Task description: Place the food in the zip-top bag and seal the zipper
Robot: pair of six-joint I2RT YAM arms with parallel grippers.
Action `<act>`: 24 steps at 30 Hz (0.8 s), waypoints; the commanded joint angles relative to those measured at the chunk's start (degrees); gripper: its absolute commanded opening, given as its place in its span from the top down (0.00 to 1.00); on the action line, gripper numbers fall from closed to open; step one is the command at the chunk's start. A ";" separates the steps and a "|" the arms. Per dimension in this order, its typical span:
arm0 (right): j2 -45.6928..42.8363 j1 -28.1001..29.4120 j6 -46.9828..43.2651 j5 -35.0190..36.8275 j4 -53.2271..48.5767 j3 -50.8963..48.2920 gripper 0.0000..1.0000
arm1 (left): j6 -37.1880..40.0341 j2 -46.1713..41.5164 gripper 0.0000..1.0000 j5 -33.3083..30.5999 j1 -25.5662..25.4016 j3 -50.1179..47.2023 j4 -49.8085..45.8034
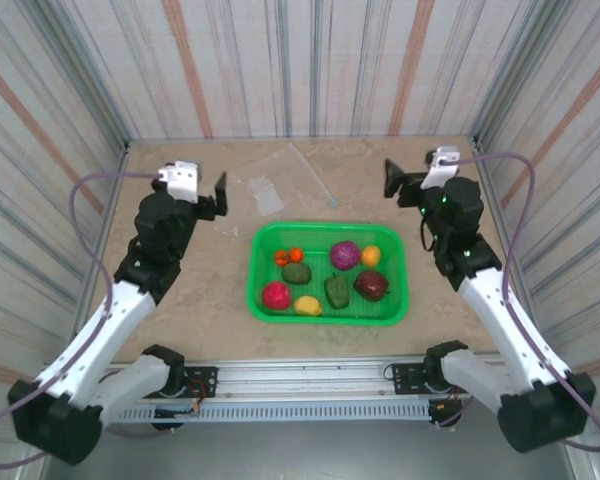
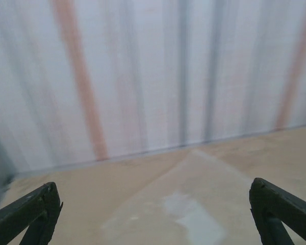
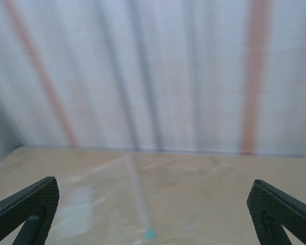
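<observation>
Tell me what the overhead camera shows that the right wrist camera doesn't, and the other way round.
Overhead adds the green basket holding the food, and the open left claw. The right wrist adds a close look at the zipper and its teal end. Both share the clear bag lying flat, the tan table, the striped wall and the open right claw.

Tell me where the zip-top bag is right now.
In the top view the zip-top bag lies flat on the table just beyond the green basket, slightly left of centre, between the left gripper and the right gripper.
</observation>
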 commanded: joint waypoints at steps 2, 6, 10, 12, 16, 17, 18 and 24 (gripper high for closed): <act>-2.85 16.07 2.73 7.82 -19.86 9.66 0.01 | -2.51 -5.75 0.01 -20.16 -22.70 8.07 -25.78; 0.13 24.88 9.52 13.34 -32.28 18.26 0.01 | -13.71 -0.72 0.01 -28.89 -35.12 21.44 -52.23; -4.58 19.12 16.94 -1.80 -32.12 12.17 0.01 | -22.23 0.08 0.01 -25.90 -30.11 24.25 -61.08; -4.64 12.35 19.91 -11.59 -29.53 9.89 0.01 | -23.37 -3.30 0.01 -17.58 -21.92 19.98 -55.47; 6.23 10.18 18.16 -11.76 -39.68 16.04 0.01 | -23.76 0.44 0.01 19.45 4.24 18.52 -52.90; 7.71 10.20 18.49 -11.35 -39.70 16.22 0.01 | -24.46 2.85 0.01 24.48 7.79 18.16 -52.89; 8.81 10.31 18.22 -11.31 -39.83 16.32 0.01 | -25.46 4.76 0.01 26.70 9.48 17.37 -52.26; 19.46 9.20 14.90 -13.40 -40.75 22.43 0.01 | -28.78 15.51 0.01 31.21 11.45 14.71 -39.18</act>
